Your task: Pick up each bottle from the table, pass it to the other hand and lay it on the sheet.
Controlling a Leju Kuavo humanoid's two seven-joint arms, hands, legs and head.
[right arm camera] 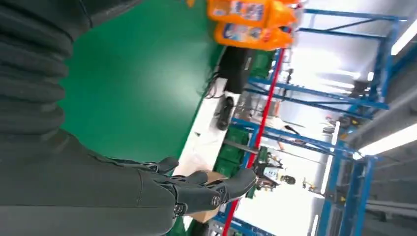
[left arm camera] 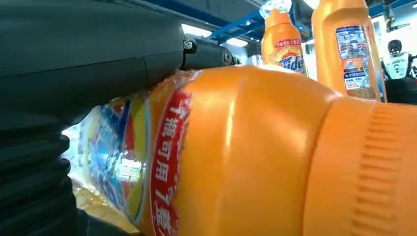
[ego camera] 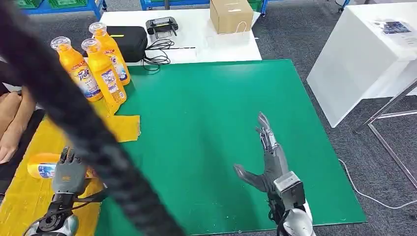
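Note:
An orange detergent bottle [ego camera: 39, 167] lies on its side on the yellow sheet [ego camera: 29, 196] at the near left. My left hand [ego camera: 69, 172] rests over its middle with fingers open; up close the bottle [left arm camera: 255, 157] presses against the hand [left arm camera: 74, 59]. Three more orange bottles [ego camera: 81, 71] [ego camera: 105, 73] [ego camera: 114, 51] stand upright at the far left corner of the green mat [ego camera: 206, 123]. My right hand [ego camera: 268, 157] hovers over the mat near its front edge, fingers straight and spread, thumb out, holding nothing. The right wrist view shows this hand [right arm camera: 98, 191] empty.
A thick black cable [ego camera: 98, 142] crosses the head view diagonally in front of the camera. A person's arm [ego camera: 12, 123] rests at the left edge. Behind the mat sit a black case [ego camera: 129, 42], a controller [ego camera: 162, 24] and a cardboard box [ego camera: 231, 14]. A white table [ego camera: 364, 59] stands at the right.

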